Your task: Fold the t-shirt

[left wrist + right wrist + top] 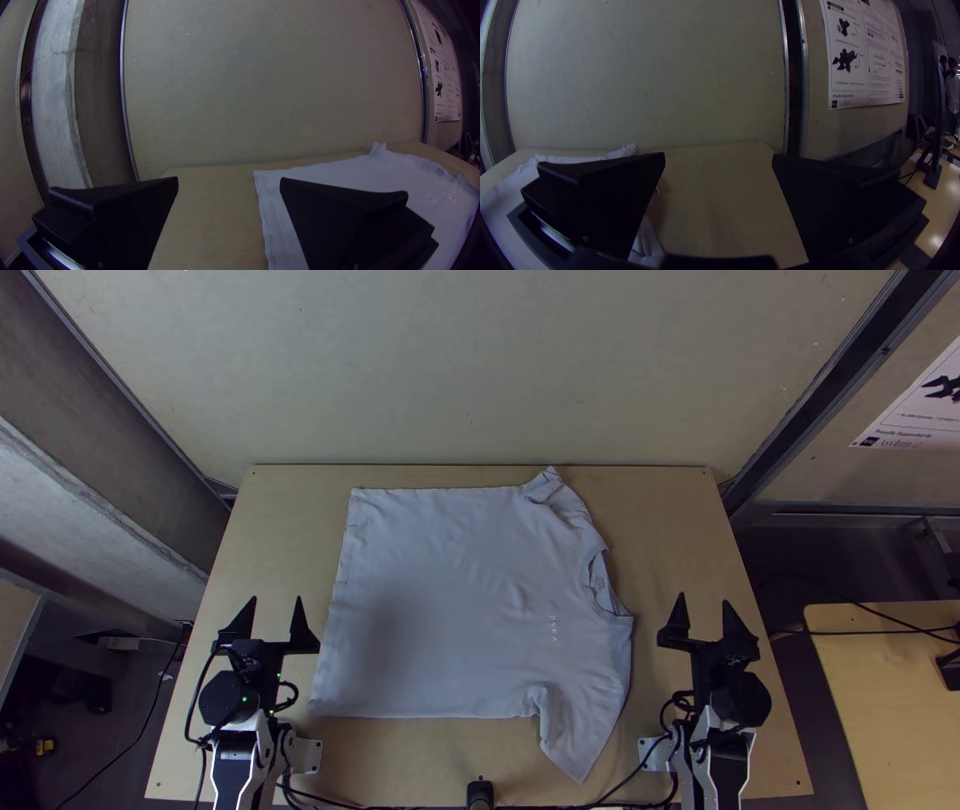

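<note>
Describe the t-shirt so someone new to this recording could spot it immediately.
Start with the light wooden table. On it, between the left gripper and the right gripper, lies the t-shirt, spread out with its hem to the left and collar to the right. Pale, soft cloth sets it apart from the black grippers.

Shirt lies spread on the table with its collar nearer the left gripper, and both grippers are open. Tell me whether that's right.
No: the top view shows the collar nearer the right gripper than the left gripper. The rest stands: the shirt lies spread on the table, and both grippers are open.
</note>
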`<state>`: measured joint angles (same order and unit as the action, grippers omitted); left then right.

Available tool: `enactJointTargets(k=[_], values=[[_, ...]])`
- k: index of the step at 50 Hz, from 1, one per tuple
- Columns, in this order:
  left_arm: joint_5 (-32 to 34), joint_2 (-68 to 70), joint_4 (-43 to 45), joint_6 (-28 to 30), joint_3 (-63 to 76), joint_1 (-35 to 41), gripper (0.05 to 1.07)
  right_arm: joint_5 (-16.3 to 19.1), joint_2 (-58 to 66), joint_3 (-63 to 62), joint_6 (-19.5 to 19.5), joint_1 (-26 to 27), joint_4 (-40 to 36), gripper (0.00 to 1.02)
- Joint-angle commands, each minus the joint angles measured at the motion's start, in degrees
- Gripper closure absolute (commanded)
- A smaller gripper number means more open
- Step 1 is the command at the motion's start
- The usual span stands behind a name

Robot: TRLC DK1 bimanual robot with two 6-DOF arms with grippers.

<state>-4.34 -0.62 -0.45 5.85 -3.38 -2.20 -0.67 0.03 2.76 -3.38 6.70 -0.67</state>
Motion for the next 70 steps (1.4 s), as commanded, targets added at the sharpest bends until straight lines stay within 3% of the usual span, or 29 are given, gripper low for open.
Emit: enactJointTargets(k=[1, 9, 31, 60, 70], values=[[-1.1, 0.4, -2.6, 0.2, -1.4, -0.4, 0.1, -0.5, 0.1, 4.3, 0.0, -0.6, 0.3, 0.04], [-1.1, -2.3, -1.8, 0.6, -6.4, -0.6, 0.1, -0.4, 5.1, 9.2, 1.4, -0.6, 1.7, 0.04], [-0.8, -28.3, -1.6, 0.5, -32.5, -0.5, 0.1, -0.5, 27.9, 30.9, 3.5, -0.5, 3.6, 0.04], [-1.1, -58.4, -9.7, -2.5, -66.2, 0.0, 0.1, -0.5, 54.6, 57.4, 5.2, -1.8, 0.8, 0.04], [-1.4, -66.4, -12.8, -6.5, -74.3, 0.0, 0.1, -0.4, 65.5, 70.2, 5.1, -3.7, -10.8, 0.04]])
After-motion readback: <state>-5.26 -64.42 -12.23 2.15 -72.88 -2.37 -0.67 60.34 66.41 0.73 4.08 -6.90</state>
